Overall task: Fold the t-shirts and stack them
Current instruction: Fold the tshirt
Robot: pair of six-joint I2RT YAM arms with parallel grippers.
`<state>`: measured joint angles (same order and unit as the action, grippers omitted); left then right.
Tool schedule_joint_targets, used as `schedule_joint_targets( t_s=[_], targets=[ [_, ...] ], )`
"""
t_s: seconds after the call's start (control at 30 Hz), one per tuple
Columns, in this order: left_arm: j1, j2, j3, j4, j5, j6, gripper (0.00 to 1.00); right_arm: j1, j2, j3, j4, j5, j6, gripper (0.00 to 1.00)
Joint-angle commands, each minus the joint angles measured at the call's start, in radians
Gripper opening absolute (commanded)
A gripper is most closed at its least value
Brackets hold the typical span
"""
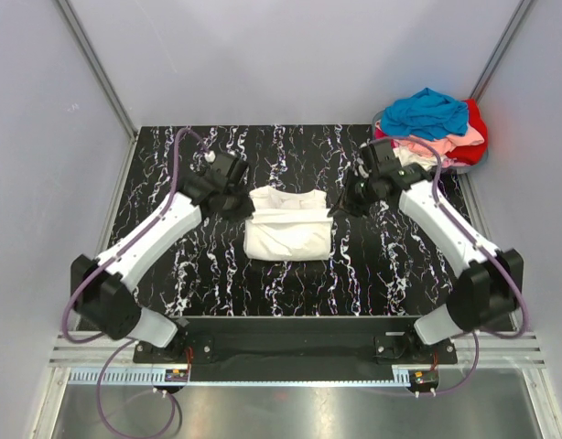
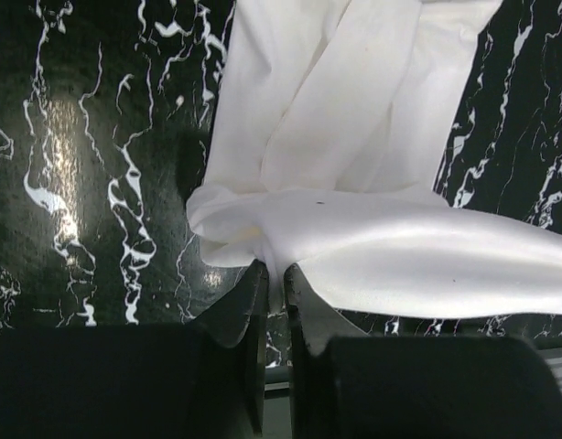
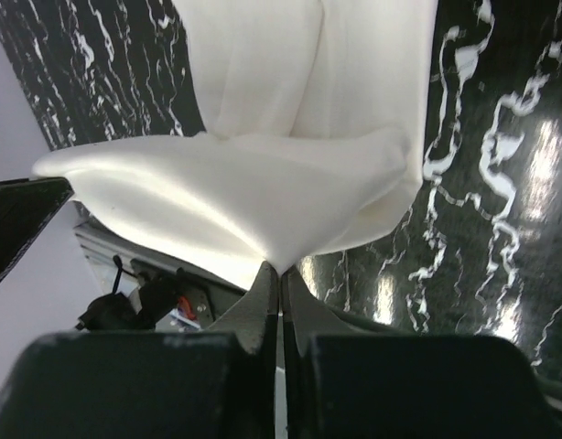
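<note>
Inward: left tool [image 2: 274, 271], right tool [image 3: 281, 273] pinch t-shirt [image 1: 288, 230] (edges).

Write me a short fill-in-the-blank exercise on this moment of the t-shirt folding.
1. The cream-white t-shirt is pinched by ___ pairs of jaws (give a number).
2. The topmost t-shirt of the pile is ___ in colour.
3. That pile sits at the far ___ corner of the table.
Missing words: two; blue; right.

No legible text or labels anywhere
</note>
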<state>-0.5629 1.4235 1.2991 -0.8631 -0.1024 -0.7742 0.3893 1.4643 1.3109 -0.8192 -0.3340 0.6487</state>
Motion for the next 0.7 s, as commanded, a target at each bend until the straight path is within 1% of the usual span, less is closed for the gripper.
schedule_joint_targets(
  t_s=[0.0, 0.13, 0.17, 0.23, 0.27, 0.33, 0.37, 0.5, 0.57, 0.6, 0.67],
  targets=[
    [0.049, 0.083, 0.11, 0.055, 0.042, 0.087, 0.12, -0.033, 0.109, 0.141, -0.024, 0.081, -0.093, 0.0],
    [0.11, 0.23, 0.245, 0.041, 0.072, 0.118, 0.11, -0.067, 0.264, 0.305, -0.04, 0.076, -0.136, 0.0],
    [0.119, 0.289, 0.294, 0.041, 0.076, 0.124, 0.11, -0.073, 0.33, 0.332, -0.04, 0.072, -0.142, 0.0],
    [0.153, 0.35, 0.339, 0.036, 0.095, 0.144, 0.1, -0.095, 0.399, 0.407, -0.043, 0.055, -0.15, 0.0],
    [0.162, 0.411, 0.367, 0.033, 0.096, 0.151, 0.1, -0.102, 0.468, 0.431, -0.038, 0.035, -0.155, 0.0],
    [0.196, 0.474, 0.431, 0.033, 0.131, 0.171, 0.1, -0.118, 0.54, 0.512, -0.049, 0.021, -0.161, 0.0],
    [0.205, 0.536, 0.451, 0.036, 0.141, 0.182, 0.1, -0.124, 0.606, 0.54, -0.054, 0.006, -0.162, 0.0],
    [0.242, 0.689, 0.595, 0.01, 0.19, 0.226, 0.11, -0.147, 0.734, 0.675, -0.052, -0.034, -0.153, 0.0],
    [0.259, 0.753, 0.624, 0.019, 0.208, 0.24, 0.11, -0.153, 0.804, 0.72, -0.064, -0.046, -0.156, 0.0],
    [0.267, 0.771, 0.652, 0.021, 0.217, 0.248, 0.13, -0.156, 0.824, 0.76, -0.077, -0.045, -0.156, 0.0],
    [0.274, 0.827, 0.684, 0.024, 0.23, 0.259, 0.16, -0.162, 0.872, 0.783, -0.071, -0.053, -0.156, 0.0]
  ],
)
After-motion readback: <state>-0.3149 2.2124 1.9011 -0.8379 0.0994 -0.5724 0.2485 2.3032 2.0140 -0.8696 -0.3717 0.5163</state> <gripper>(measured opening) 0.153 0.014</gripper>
